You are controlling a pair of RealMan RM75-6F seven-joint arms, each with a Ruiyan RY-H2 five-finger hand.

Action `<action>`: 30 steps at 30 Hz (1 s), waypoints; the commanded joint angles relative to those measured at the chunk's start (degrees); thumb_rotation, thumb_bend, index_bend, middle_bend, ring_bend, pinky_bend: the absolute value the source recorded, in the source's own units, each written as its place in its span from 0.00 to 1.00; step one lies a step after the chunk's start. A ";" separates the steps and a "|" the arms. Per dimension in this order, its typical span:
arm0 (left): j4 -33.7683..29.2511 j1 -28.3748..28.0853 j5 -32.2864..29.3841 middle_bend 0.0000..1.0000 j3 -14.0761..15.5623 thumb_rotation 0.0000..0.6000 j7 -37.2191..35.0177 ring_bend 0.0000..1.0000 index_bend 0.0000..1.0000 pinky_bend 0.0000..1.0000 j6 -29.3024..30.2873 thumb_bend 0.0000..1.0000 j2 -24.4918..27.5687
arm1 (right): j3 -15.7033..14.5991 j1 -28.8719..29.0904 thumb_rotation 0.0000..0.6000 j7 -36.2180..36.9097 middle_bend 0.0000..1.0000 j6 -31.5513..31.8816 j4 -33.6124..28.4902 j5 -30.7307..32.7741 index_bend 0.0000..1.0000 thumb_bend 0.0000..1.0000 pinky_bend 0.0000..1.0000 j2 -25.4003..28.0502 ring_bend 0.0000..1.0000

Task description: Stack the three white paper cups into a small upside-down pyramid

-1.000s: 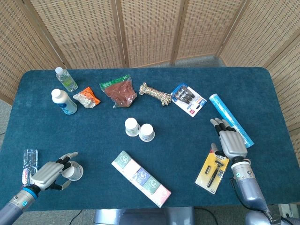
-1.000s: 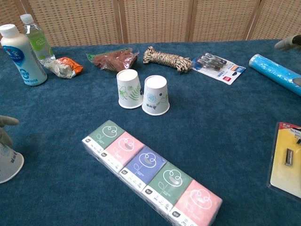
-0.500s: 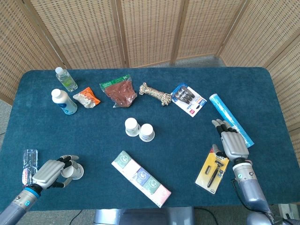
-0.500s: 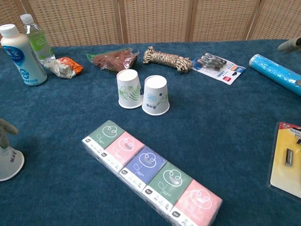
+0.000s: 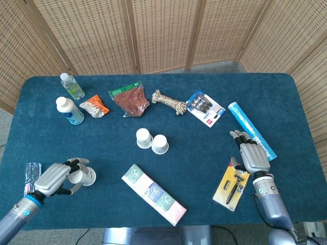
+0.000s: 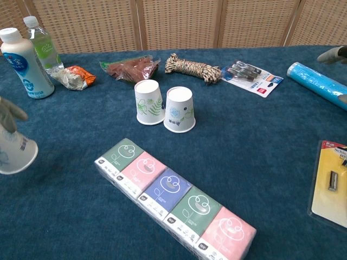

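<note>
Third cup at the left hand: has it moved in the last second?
Yes. The third cup, held by the left hand, has lifted and shifted right toward the tissue packs.

1. Two cups [image 5: 152, 141] stand touching, side by side, mid-bench [image 5: 286, 102].
2. The tissue pack [image 5: 154, 194] lies nearer, straight in front of them.
3. A third cup [image 5: 82, 177] sits in the left hand [image 5: 53, 178], near left.
4. The razor pack [image 5: 232, 186] lies near right, beside the right hand [image 5: 251, 156].
</note>
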 commanded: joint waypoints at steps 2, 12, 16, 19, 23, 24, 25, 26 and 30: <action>-2.54 -2.89 -1.35 0.22 -3.34 1.00 0.69 0.20 0.45 0.54 -1.06 0.50 1.64 | 0.02 -0.01 1.00 0.18 0.00 -0.10 -0.03 -0.29 0.02 0.49 0.21 -0.06 0.00; -2.71 -10.84 -8.64 0.21 -10.78 1.00 0.55 0.20 0.44 0.53 -7.94 0.50 -2.33 | -0.91 -1.13 1.00 -0.67 0.00 1.72 -0.91 -2.75 0.02 0.49 0.21 0.67 0.00; -0.38 -13.80 -12.33 0.21 -13.49 1.00 2.19 0.20 0.44 0.52 -9.67 0.50 -6.02 | -1.30 -1.63 1.00 -0.47 0.00 1.90 -1.27 -3.72 0.02 0.48 0.21 1.04 0.00; 0.79 -15.62 -14.72 0.22 -15.15 1.00 2.80 0.20 0.44 0.52 -10.53 0.50 -8.52 | -1.63 -1.95 1.00 -0.29 0.00 1.74 -1.52 -4.22 0.02 0.48 0.20 1.38 0.00; 1.88 -17.72 -17.21 0.22 -16.55 1.00 4.72 0.20 0.44 0.52 -11.46 0.50 -10.90 | -2.07 -2.47 1.00 0.13 0.00 1.62 -1.97 -5.01 0.00 0.48 0.18 2.04 0.00; 2.20 -18.14 -17.80 0.22 -16.82 1.00 5.27 0.20 0.44 0.52 -11.56 0.50 -11.44 | -2.15 -2.62 1.00 0.25 0.00 1.66 -2.07 -5.22 0.00 0.48 0.18 2.21 0.00; 2.66 -18.70 -18.61 0.22 -17.18 1.00 6.00 0.20 0.44 0.52 -11.66 0.50 -12.23 | -2.25 -2.83 1.00 0.40 0.00 1.76 -2.19 -5.48 0.00 0.48 0.18 2.43 0.00; 3.05 -19.11 -19.26 0.22 -17.45 1.00 6.47 0.19 0.44 0.52 -11.72 0.50 -12.83 | -2.29 -3.00 1.00 0.55 0.00 1.86 -2.28 -5.70 0.00 0.48 0.18 2.59 0.00; 5.06 -20.96 -21.95 0.22 -18.40 1.00 8.38 0.19 0.44 0.52 -12.35 0.50 -15.38 | -2.56 -3.79 1.00 1.17 0.00 2.39 -2.69 -6.67 0.00 0.48 0.18 3.19 0.00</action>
